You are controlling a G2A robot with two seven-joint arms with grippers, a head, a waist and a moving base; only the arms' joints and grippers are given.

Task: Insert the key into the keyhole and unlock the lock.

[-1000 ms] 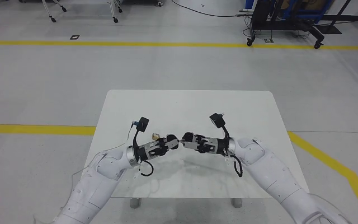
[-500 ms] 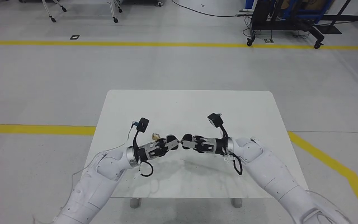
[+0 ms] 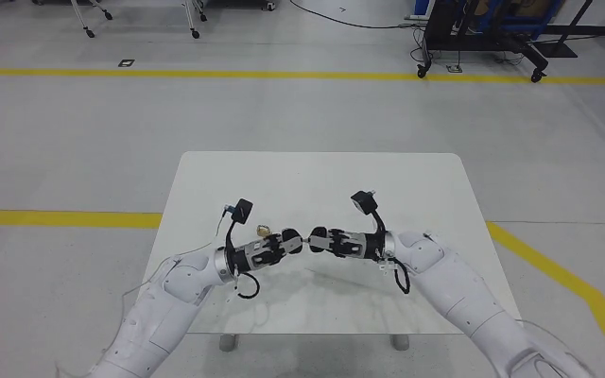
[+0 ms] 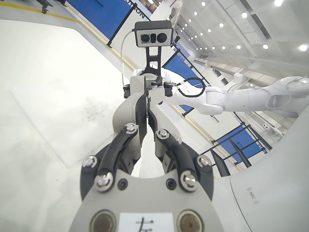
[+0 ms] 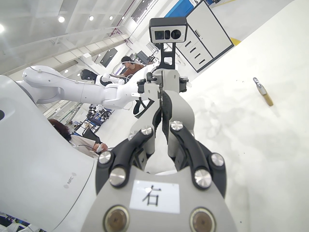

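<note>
Both white arms bend inward at the elbows, forearms low and nearly level. The grey left gripper (image 3: 292, 244) and right gripper (image 3: 312, 237) meet tip to tip, each with black-padded fingers pressed together.

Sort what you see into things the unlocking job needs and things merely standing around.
Job: brass padlock lying on the table; left tool and right tool, tip to tip.
Around: grey cabinet; blue panels; yellow floor line.

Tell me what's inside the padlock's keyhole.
The padlock lies free on the table, with no key visibly sticking out of it. The keyhole itself is too small to make out.
</note>
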